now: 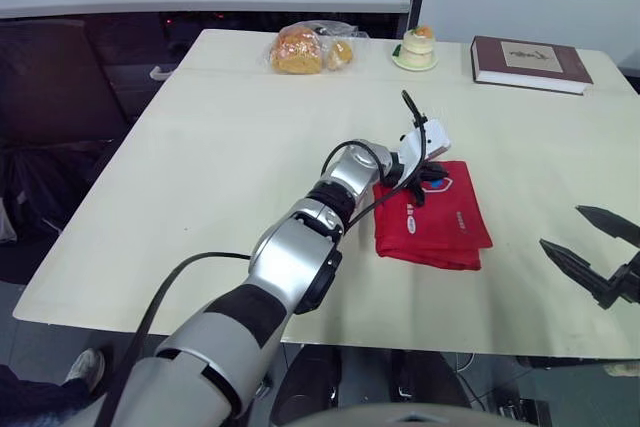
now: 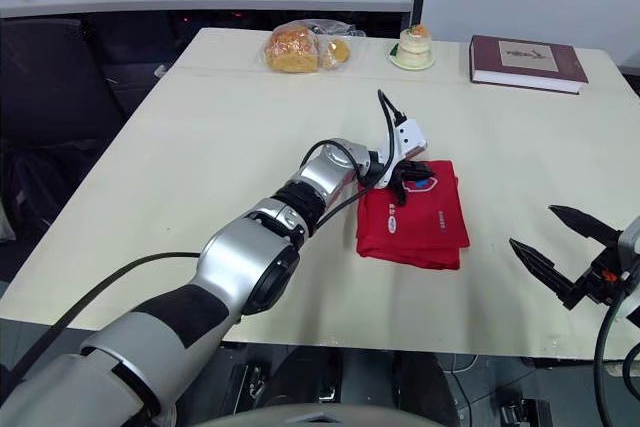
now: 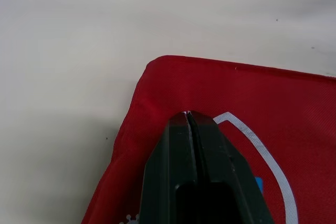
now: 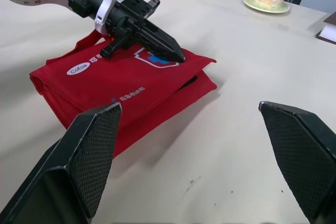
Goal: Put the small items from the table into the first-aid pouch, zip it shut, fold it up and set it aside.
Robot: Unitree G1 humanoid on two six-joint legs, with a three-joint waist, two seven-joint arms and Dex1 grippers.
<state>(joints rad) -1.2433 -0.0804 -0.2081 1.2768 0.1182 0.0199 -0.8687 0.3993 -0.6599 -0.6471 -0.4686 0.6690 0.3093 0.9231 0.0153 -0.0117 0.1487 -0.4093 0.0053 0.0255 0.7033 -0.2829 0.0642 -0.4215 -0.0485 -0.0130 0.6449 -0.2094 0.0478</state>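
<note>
2 grippers in view, 1 pouch on the worktop

- First-aid pouch: red fabric, lying flat a little right of the worktop's centre, toward the near edge. In the right wrist view it shows as stacked layers, the upper one folded over a lower one whose edge sticks out on the side facing that camera. Top face carries a white oval label and a white-outlined shield with blue inside.
- Left gripper: both fingers pressed together, only a hairline seam between them, no fabric visibly pinched. Tips rest on the pouch's top face at the shield, near the pouch's 12 o'clock corner. The arm reaches in from 7 o'clock.
- Right gripper: fingers spread wide, nothing between them, holding nothing. It hovers above bare worktop at 4 o'clock from the pouch, near but apart from it, and faces the pouch's layered edge.
- Far edge of the worktop, well apart from the pouch: bagged bread at 11 o'clock, small plate of dessert at 12 o'clock, dark red book at 1 o'clock.
- Cannot tell from these views whether the zip is closed
</note>
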